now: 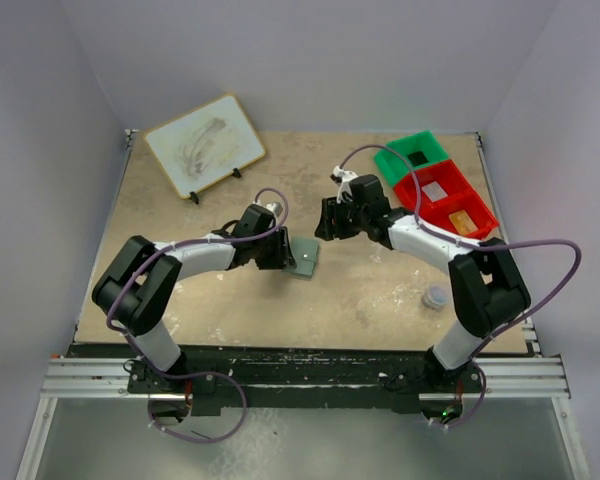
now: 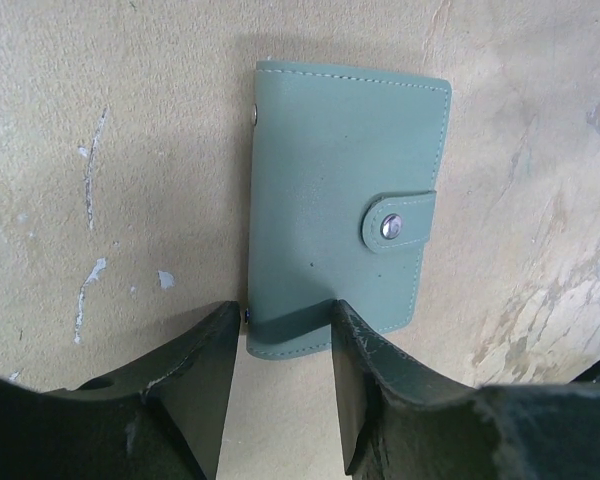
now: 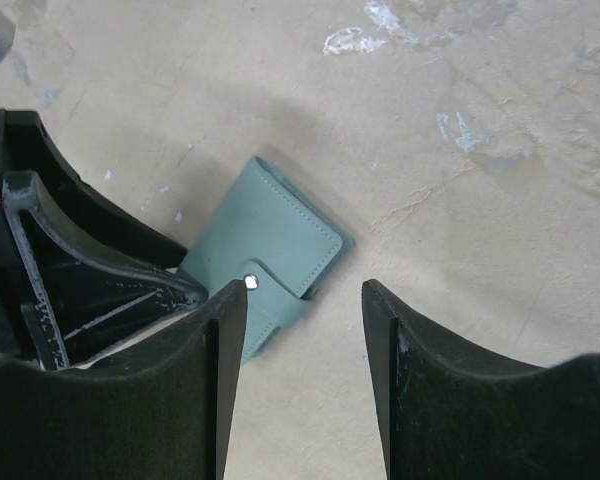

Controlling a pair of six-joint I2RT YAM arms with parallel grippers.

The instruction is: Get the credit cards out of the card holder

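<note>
The card holder (image 1: 305, 257) lies flat on the table, folded shut, its grey-green outside up and its snap tab fastened. No cards show. In the left wrist view the holder (image 2: 345, 200) lies just ahead of my open left gripper (image 2: 285, 325); one fingertip (image 2: 355, 330) overlaps its near edge. In the top view the left gripper (image 1: 283, 254) is at the holder's left side. My right gripper (image 1: 323, 226) is open and empty, above and to the right of it. In the right wrist view the holder (image 3: 265, 240) lies just ahead of the right gripper (image 3: 305, 300).
A white board on a stand (image 1: 205, 145) stands at the back left. A green bin (image 1: 412, 155) and red bins (image 1: 445, 200) holding small items sit at the back right. A small pale cap (image 1: 435, 296) lies near the right arm. The left gripper's frame (image 3: 80, 280) shows in the right wrist view.
</note>
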